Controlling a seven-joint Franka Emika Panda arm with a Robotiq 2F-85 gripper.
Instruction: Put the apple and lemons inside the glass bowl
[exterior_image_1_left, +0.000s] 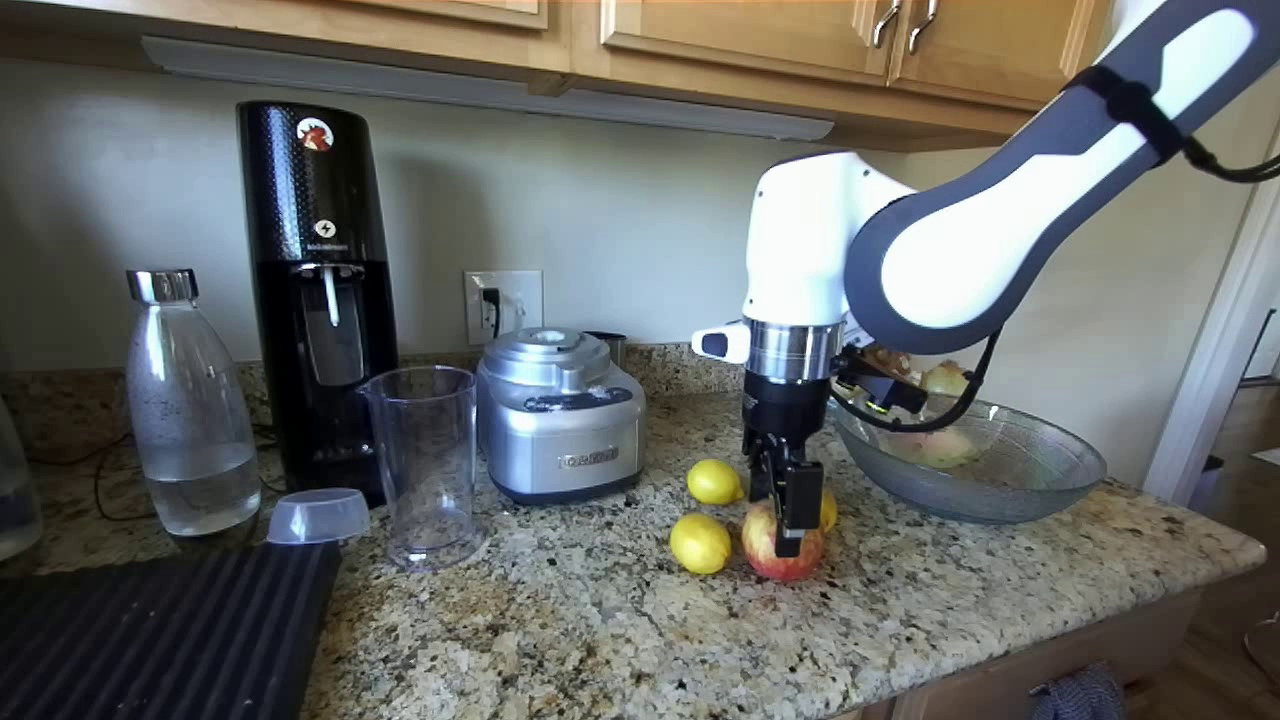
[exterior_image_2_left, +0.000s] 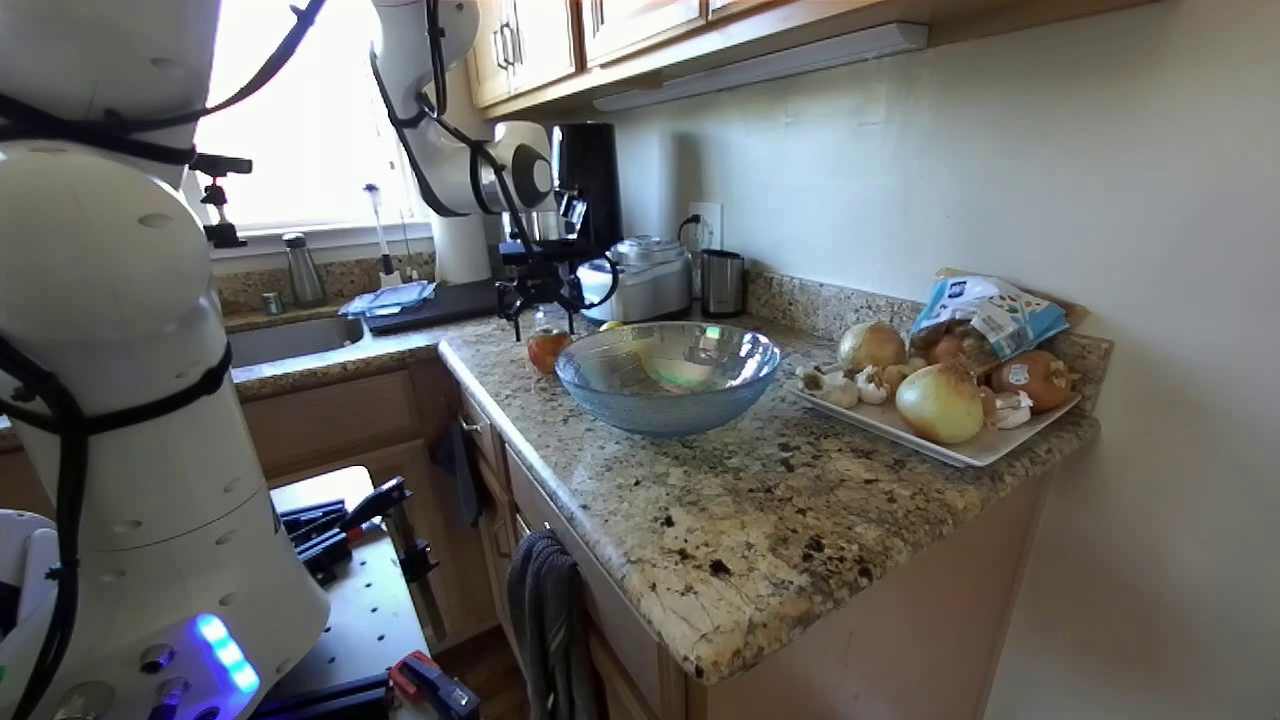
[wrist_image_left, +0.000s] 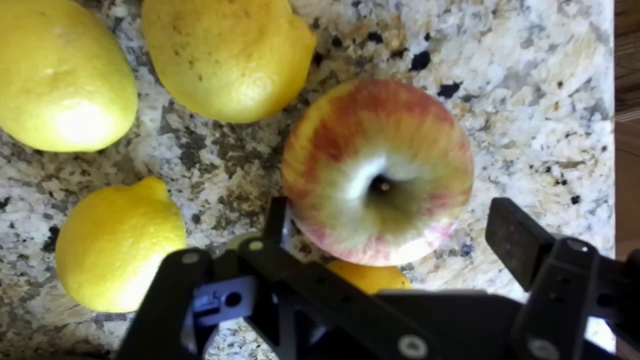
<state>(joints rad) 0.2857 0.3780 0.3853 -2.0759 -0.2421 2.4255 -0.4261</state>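
Note:
The red-and-yellow apple (wrist_image_left: 378, 172) stands on the counter between the spread fingers of my gripper (wrist_image_left: 395, 227). One finger is right beside it, and whether it touches I cannot tell; a gap separates the other. In both exterior views the gripper (exterior_image_1_left: 785, 515) (exterior_image_2_left: 545, 328) points down at the apple (exterior_image_1_left: 762, 550) (exterior_image_2_left: 548, 352). Several lemons lie around it: two at the upper left (wrist_image_left: 65, 75) (wrist_image_left: 225, 55), another lower left (wrist_image_left: 120, 245), and one (wrist_image_left: 370, 276) mostly hidden behind the apple and gripper. The glass bowl (exterior_image_1_left: 1000, 500) (exterior_image_2_left: 670, 408) stands beside the fruit; no fruit shows in it.
A food processor (exterior_image_1_left: 565, 430), a clear pitcher (exterior_image_1_left: 425, 470) and a water bottle (exterior_image_1_left: 190, 410) stand along the counter. A white tray (exterior_image_2_left: 960, 458) with onions and garlic lies beyond the bowl. The counter's front edge (exterior_image_2_left: 600, 545) runs close to the apple and bowl.

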